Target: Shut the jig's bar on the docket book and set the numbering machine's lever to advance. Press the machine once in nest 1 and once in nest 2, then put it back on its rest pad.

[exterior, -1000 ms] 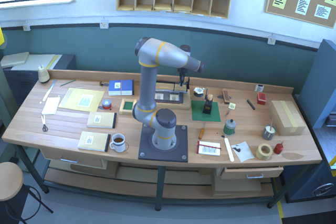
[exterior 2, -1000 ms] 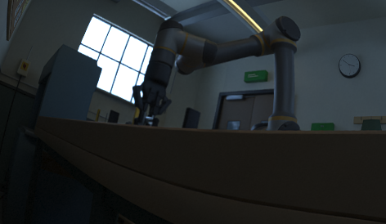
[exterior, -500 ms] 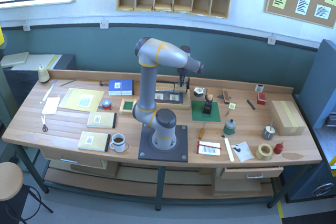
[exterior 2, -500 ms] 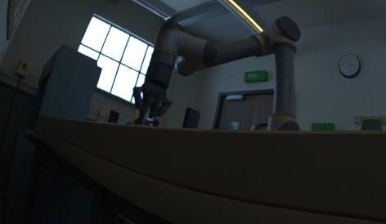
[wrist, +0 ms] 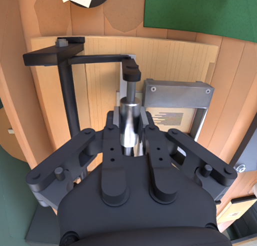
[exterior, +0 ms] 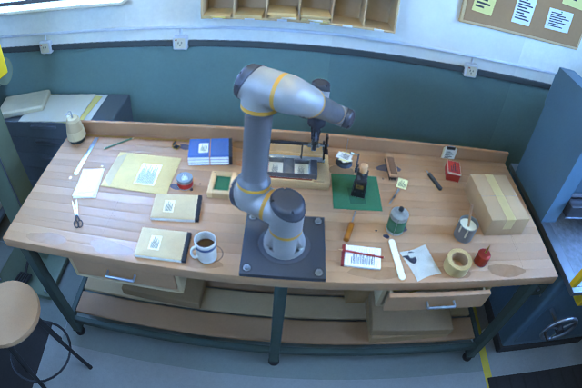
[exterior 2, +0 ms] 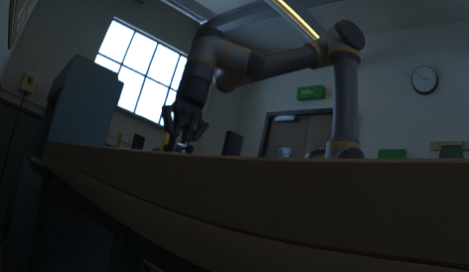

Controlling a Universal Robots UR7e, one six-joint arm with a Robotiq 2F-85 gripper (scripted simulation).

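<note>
The jig's black bar (wrist: 100,58) stands raised above the docket book (wrist: 172,119), which lies in the jig (exterior: 296,168) under a grey metal frame (wrist: 178,93). At the bar's free end a steel handle (wrist: 129,121) hangs down, and my gripper (wrist: 130,129) is closed around that handle at the jig's right end (exterior: 319,146). The numbering machine (exterior: 360,181), black with a wooden knob, stands upright on its green rest pad (exterior: 356,192) to the right of the jig. From the second side camera only my gripper (exterior 2: 187,130) shows above the bench's edge.
The arm's base plate (exterior: 283,248) sits at the bench's front centre. A blue book stack (exterior: 209,151) and a small green-lined tray (exterior: 221,184) lie left of the jig. A dark dish with paper slips (exterior: 344,158) sits just right of it.
</note>
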